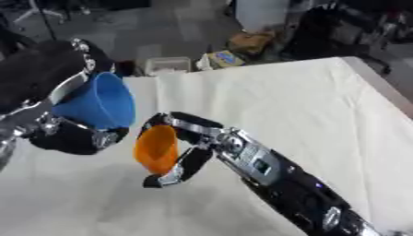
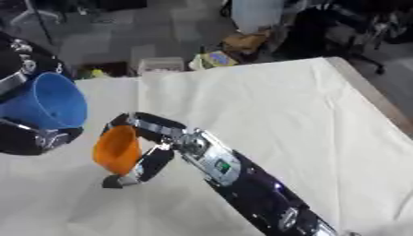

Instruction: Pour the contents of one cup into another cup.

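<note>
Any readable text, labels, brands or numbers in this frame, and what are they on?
None readable.
Blue cup in left hand: plain, no print seen.
Orange cup in right hand: plain.
Colourful box on the floor: print too blurred to read.
Right forearm panel: markings too small to read.

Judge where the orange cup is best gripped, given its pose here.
Around its side wall, from the right. The orange cup is roughly upright with its mouth facing up, so the wall is the only free surface. The right robot hand already wraps it that way; the left robot hand holds the blue one.
</note>
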Controlling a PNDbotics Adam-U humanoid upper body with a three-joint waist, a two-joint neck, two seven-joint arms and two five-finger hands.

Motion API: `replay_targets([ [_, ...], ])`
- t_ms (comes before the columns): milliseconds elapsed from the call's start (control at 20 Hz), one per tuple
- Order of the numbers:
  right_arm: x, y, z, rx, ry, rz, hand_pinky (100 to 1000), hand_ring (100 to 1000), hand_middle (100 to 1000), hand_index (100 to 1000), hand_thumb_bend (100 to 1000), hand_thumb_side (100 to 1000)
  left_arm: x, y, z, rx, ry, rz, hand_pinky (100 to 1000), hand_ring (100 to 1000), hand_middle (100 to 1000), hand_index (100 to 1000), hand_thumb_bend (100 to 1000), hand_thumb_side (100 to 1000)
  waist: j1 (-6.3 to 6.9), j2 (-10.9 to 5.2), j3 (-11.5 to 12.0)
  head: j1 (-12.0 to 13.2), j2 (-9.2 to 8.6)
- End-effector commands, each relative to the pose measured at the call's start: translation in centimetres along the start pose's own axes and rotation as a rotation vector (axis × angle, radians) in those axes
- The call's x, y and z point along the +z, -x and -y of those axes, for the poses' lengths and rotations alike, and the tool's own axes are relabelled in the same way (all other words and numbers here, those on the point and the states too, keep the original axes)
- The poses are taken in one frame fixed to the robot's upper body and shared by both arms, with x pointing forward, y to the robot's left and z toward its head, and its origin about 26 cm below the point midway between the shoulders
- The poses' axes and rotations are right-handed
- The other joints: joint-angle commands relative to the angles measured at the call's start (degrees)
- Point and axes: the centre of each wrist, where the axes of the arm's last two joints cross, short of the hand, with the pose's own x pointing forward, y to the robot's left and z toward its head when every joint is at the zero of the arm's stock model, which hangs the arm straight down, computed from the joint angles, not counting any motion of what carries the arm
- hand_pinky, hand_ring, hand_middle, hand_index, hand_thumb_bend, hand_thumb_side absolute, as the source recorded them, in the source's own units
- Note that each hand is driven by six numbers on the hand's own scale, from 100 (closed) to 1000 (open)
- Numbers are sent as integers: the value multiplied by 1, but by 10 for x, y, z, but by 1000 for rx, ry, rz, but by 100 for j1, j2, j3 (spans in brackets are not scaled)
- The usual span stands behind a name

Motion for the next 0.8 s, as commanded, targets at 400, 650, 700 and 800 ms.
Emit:
replay_targets([
  [400, -6, -9, 5, 14, -3, 35, 355, 245, 408, 596, 451, 100, 0, -6, -7, -106, 28, 39, 147, 114, 100, 371, 419, 100, 12, -87, -27, -3, -99],
  [650, -6, -9, 6, 16, -5, 36, 354, 245, 409, 596, 451, 100, -2, -8, -4, -142, 60, 53, 130, 109, 100, 369, 425, 100, 15, -83, -39, -1, -100],
  [700, -6, -9, 6, 16, -5, 36, 354, 244, 409, 596, 451, 100, -2, -8, -3, -146, 65, 54, 130, 107, 100, 367, 425, 100, 16, -83, -41, 0, -100],
  [800, -6, -10, 6, 17, -6, 37, 354, 245, 409, 596, 451, 100, -3, -9, -2, -155, 74, 56, 128, 104, 100, 364, 426, 100, 17, -82, -44, 2, -102],
])
